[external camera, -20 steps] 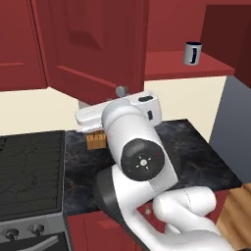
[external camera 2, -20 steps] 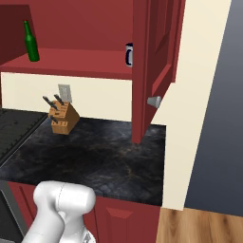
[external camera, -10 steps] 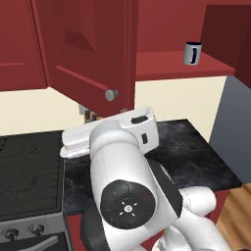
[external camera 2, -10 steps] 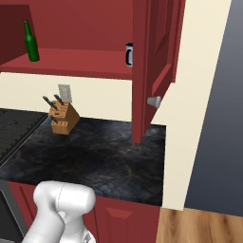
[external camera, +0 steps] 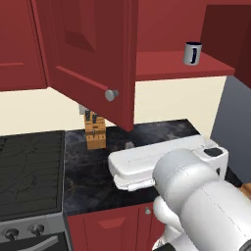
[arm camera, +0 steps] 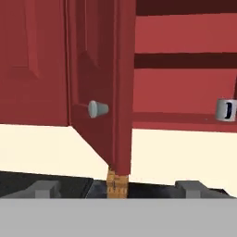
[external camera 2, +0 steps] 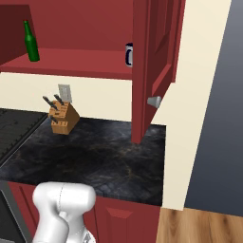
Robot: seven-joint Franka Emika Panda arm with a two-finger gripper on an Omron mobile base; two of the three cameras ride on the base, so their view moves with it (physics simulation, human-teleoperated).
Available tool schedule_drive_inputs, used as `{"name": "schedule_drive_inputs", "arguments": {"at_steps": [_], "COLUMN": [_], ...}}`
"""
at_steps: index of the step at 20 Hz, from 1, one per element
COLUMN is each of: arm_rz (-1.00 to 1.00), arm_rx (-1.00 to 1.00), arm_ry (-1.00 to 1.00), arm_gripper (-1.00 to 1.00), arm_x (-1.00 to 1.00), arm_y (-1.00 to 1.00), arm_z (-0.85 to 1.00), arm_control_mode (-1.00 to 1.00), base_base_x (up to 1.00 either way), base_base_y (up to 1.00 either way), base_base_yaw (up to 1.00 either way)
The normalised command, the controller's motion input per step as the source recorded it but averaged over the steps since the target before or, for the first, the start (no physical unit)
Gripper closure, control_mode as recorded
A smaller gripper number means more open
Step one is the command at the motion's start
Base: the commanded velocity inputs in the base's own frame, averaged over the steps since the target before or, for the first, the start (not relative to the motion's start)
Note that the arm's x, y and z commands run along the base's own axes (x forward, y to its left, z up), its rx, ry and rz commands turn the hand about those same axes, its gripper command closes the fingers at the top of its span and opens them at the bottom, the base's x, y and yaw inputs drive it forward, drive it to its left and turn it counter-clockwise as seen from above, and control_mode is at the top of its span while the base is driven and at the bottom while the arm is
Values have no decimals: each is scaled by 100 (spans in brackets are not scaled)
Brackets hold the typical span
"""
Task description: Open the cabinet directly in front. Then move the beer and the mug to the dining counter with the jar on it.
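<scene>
1. Red kitchen: the cabinet (external camera: 93,63) stands with both doors swung wide. On its shelf the mug (external camera: 192,53) sits towards the right and the beer (external camera 2: 32,42) far left, well apart.
2. Your gripper (arm camera: 118,189) has its fingers spread apart and holds nothing; it looks at the left door's knob (arm camera: 97,109) from below.
3. Watch that left door: it hangs between your hand and the bottle, so reaching straight up risks clipping its edge or knob.
4. The bottle is tall and slim; I think a glancing finger could topple it.
5. The knife block (external camera: 95,132) sits under the door, probably in your arm's sweep.
6. Since a second ago, your arm has dropped back from the knob and the fingers have spread.
</scene>
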Motion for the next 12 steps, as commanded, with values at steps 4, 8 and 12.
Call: {"name": "schedule_drive_inputs", "arguments": {"at_steps": [4, 8, 12], "arm_rz": [29, 35, 33], "arm_rx": [34, 24, 25], "arm_ry": [0, 0, 1], "arm_gripper": [-100, -100, -100], "arm_x": [-8, 19, 41], "arm_y": [-92, -68, -49], "arm_z": [10, 0, 0], "arm_control_mode": [-100, -100, -100], "base_base_x": [0, 0, 0], "base_base_y": [0, 0, 0], "base_base_yaw": [0, 0, 0]}}
